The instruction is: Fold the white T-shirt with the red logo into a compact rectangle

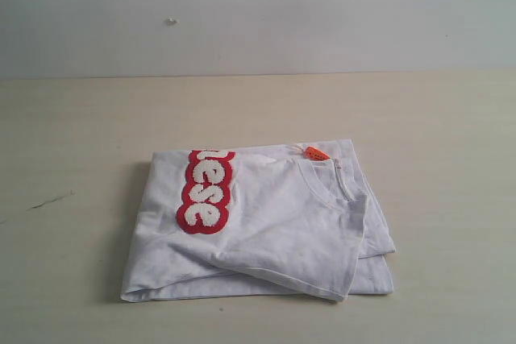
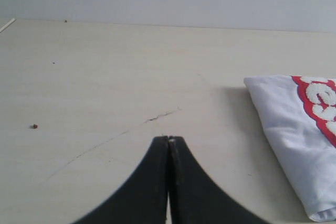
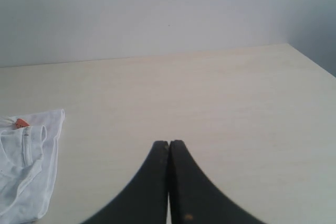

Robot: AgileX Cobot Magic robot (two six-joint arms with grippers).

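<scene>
Tee: lies on table, centre-front in ext. view. Folded into a rough multi-layer rectangle, not squared off. Top layer runs on a diagonal, its corner reaching toward the front right. Lower layers stick out along the right edge. Creases across the upper face.

Logo: on the upper face, left of centre, a strip running front to back. Letters "ese" readable; the rest wraps over the far fold.

Collar: exposed near the far right corner, w/ orange tag just beside it at the far edge.

L gripper: black fingers pressed tip to tip, closed, nothing between them. Sits over bare table, apart from tee. L wrist view takes in tee's folded edge w/ part of logo. Hairline scratch in the table surface just ahead of the tips. Small reddish speck farther off; cannot tell what it is.

R gripper: same condition, fingers closed together, empty. Over bare table, well apart from tee. R wrist view takes in tee's right end, w/ part of collar and tag.

Wall: pale, behind table, one small mark on it.
</scene>
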